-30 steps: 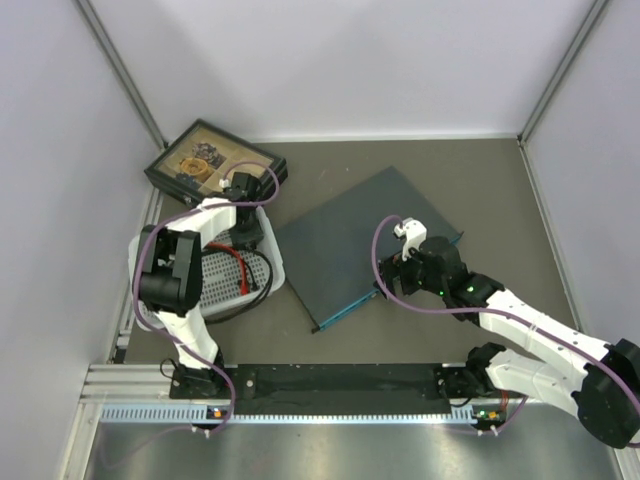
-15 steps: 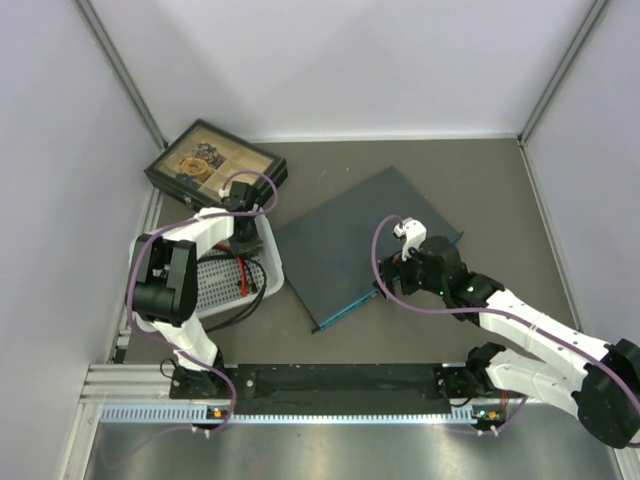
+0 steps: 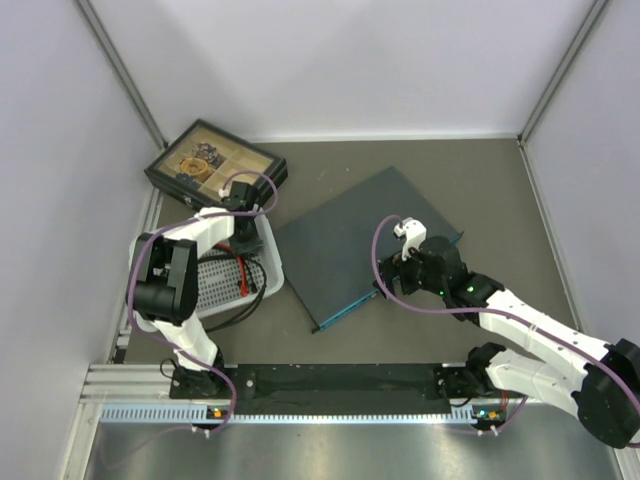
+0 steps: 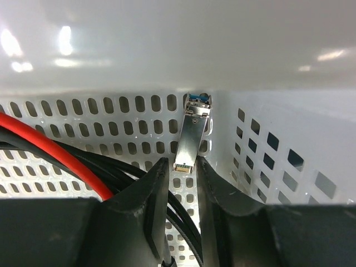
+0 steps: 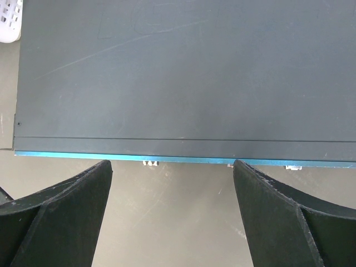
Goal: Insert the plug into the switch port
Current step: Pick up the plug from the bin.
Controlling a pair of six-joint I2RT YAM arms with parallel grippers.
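The plug (image 4: 192, 136), a small silver module with a blue far end, leans in the corner of a white perforated basket (image 4: 267, 128). My left gripper (image 4: 181, 162) reaches into that basket (image 3: 215, 285). Its narrowed jaws flank the plug's near end, with a sliver of gap on the left side. The switch (image 3: 350, 245) lies flat mid-table, and its teal port edge (image 5: 183, 159) faces my right gripper (image 5: 172, 167). That gripper stands open just short of the edge, holding nothing. Small white tabs poke out along the teal edge.
Red (image 4: 55, 150) and black cables (image 4: 111, 172) coil in the basket, left of my fingers. A black compartmented box (image 3: 213, 163) sits at the far left corner. Grey walls enclose the table on three sides.
My left wrist has slid slightly away from the basket's far end, and its jaws have narrowed around the plug's end. The right arm and the switch have not moved.
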